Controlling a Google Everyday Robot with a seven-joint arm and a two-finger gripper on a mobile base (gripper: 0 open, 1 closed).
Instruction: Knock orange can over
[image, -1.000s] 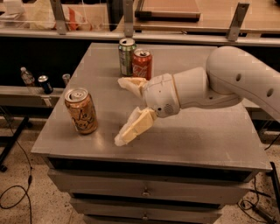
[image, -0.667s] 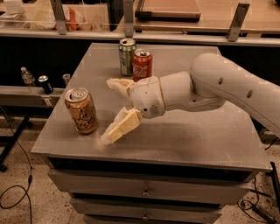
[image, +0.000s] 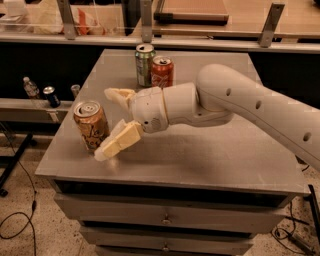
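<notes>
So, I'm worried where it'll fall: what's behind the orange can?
Only bare table shows behind the orange can; the open tool straddles the can's right side. The can covers the strip directly behind it.

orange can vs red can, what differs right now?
Orange can is pale orange-tan; red can is bright red. Orange can stands alone near the front-left of the table, open end effector close beside it; red can sits at the back next to a green can, away from the end effector. Both upright.
</notes>
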